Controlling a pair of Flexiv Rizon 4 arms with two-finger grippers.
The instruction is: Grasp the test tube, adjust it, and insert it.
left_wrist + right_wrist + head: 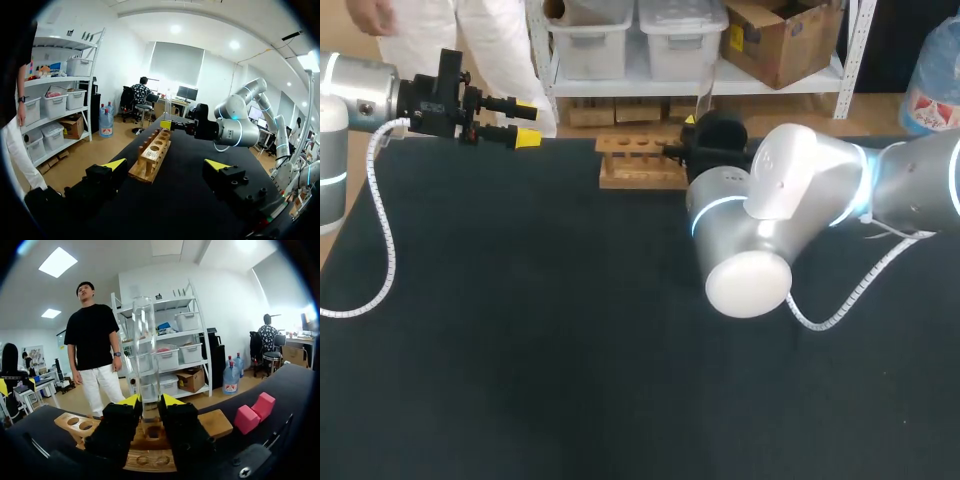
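Right gripper [149,402] clamped on tube [144,340]. Tube upright, lower end just over rack [216,423] hole; judged aligned for insertion. Left gripper [526,120] fingers spread, empty, well apart from rack, likely keeping clear.

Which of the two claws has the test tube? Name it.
The right claw: shut on the upright test tube over the wooden rack. The left claw is open and empty, away from the rack.
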